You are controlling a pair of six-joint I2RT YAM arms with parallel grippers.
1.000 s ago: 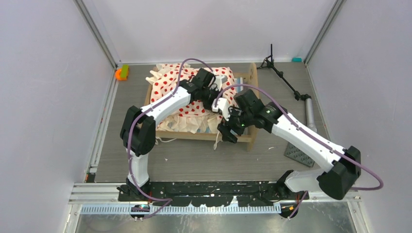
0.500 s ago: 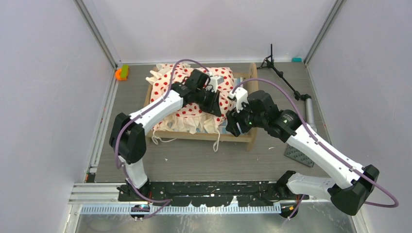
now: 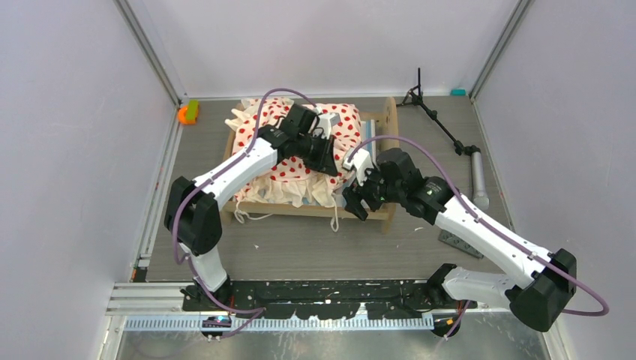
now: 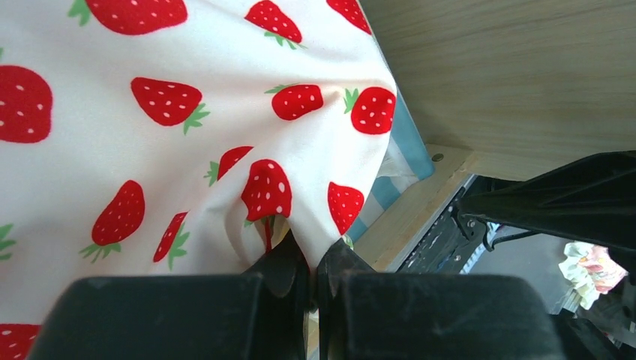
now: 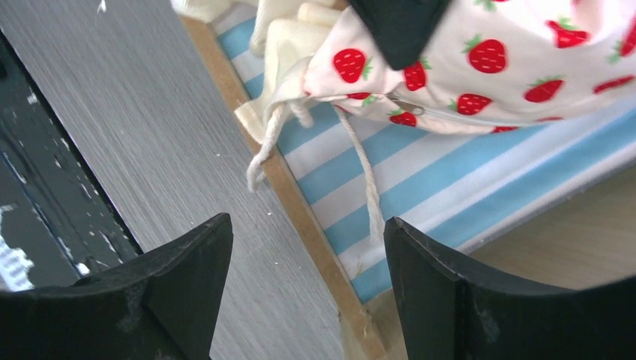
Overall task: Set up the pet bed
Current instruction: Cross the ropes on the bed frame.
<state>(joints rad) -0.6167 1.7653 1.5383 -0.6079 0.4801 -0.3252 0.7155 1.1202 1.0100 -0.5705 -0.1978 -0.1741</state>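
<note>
The pet bed's light-wood frame [image 3: 300,211] stands mid-table, its round end board [image 3: 389,114] at the right. Cream bedding with red strawberries [image 3: 289,166] lies heaped on the blue-white striped mattress [image 5: 450,196]. My left gripper [image 3: 330,162] is over the bed's right half, shut on a fold of the bedding [image 4: 150,157]; in the left wrist view the left gripper [image 4: 311,259] pinches the cloth beside the end board [image 4: 510,67]. My right gripper [image 3: 358,203] hangs open at the bed's front right corner. In the right wrist view the right gripper [image 5: 306,223] straddles the front rail [image 5: 296,199] and a dangling cord [image 5: 367,187], holding nothing.
A black tripod stand [image 3: 435,114] and a grey cylinder [image 3: 478,177] lie at the right. A dark studded mat [image 3: 457,241] sits under the right forearm. An orange-green block [image 3: 187,112] sits at the back left corner, a teal piece [image 3: 457,92] at the back right. Walls close in on three sides.
The right gripper moved slightly, staying at the bed's front right corner. The left arm shifted slightly, still pinching the bedding.
</note>
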